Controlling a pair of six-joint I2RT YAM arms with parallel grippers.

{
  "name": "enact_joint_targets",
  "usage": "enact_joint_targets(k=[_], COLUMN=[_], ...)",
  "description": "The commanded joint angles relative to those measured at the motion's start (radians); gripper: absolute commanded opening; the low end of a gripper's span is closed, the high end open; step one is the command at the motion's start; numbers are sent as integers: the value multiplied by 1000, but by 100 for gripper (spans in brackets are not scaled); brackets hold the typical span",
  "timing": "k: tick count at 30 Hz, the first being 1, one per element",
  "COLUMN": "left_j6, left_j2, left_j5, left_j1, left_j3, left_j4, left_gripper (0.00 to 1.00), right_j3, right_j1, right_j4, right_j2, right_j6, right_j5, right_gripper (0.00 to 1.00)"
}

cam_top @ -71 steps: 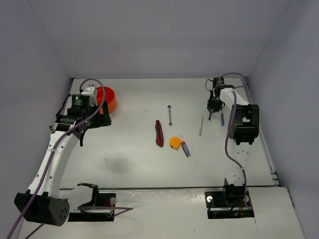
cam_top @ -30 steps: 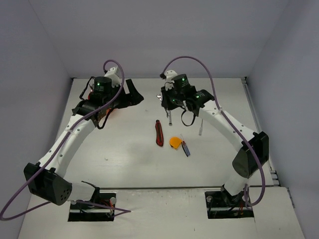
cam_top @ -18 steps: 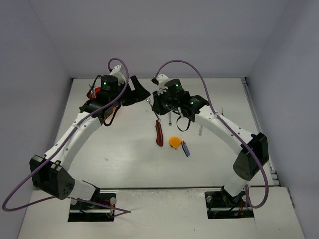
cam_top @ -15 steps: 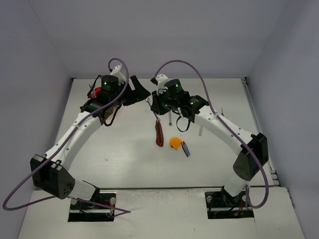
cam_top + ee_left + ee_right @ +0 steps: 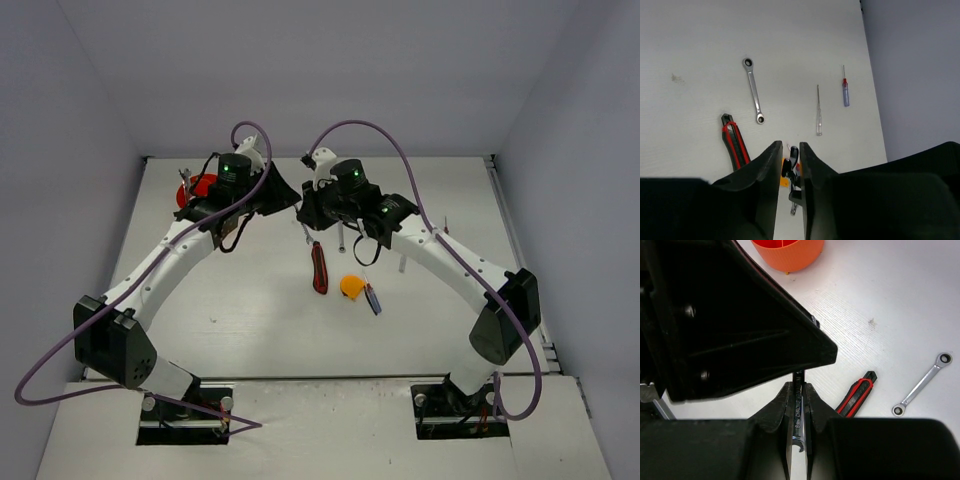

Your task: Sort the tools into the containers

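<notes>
From the top view, the two arms met nose to nose above the white table (image 5: pixel 250 300), in the upper middle of the frame. The left pincer (image 5: pixel 293 198) stood against the right pincer (image 5: pixel 308 207), with a thin silver wrench (image 5: pixel 305 232) hanging between them. The round orange-red plastic tub (image 5: pixel 192 190) peeked out behind the left arm at upper left. The red-black handled tool (image 5: pixel 318 267) and round orange tape measure (image 5: pixel 351 286) lay below the meeting point.

In the left wrist view the left pincer (image 5: pixel 789 147) stood narrow. I could not tell whether it already gripped the wrench.

In the right wrist view the right pincer (image 5: pixel 798 387) was clamped on the wrench (image 5: pixel 798 412), with the tub (image 5: pixel 790 255) at the top edge.

To my eye the risk lay in the handover. If the right let go before the left had bitten, or the left pinched only the tip, the wrench would likely drop to the table or swing askew.

Against the view a second earlier, the arms had drawn together and the left jaws had narrowed from wide.
</notes>
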State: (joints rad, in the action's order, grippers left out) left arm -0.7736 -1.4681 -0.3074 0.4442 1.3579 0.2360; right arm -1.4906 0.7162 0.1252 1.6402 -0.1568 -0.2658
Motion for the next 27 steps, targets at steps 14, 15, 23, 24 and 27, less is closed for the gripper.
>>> enact_joint_targets(k=[14,15,23,24,27], left_j6=[204,243,663,695,739], left_j2=[10,5,-141,-176,-268], left_j5=[14,14,84,79,64], left_j1=[-148,-194,-426,-451,-528], left_j3=[106,129,383,405,477], left_j4=[28,54,235,243,251], left_gripper=[0,0,0,0,0], right_j3=[42,60,224,245,291], right_j1=[-23,-35,-146,-153,-173], right_j4=[-84,-84,-82,-81,-76], right_j2=[-97,-113,-249,-266,-307], right_j6=[-3,-3,-29,-29,-33], right_j5=[11,13,-1,-2,-9], right_gripper=[72,73,73,73,73])
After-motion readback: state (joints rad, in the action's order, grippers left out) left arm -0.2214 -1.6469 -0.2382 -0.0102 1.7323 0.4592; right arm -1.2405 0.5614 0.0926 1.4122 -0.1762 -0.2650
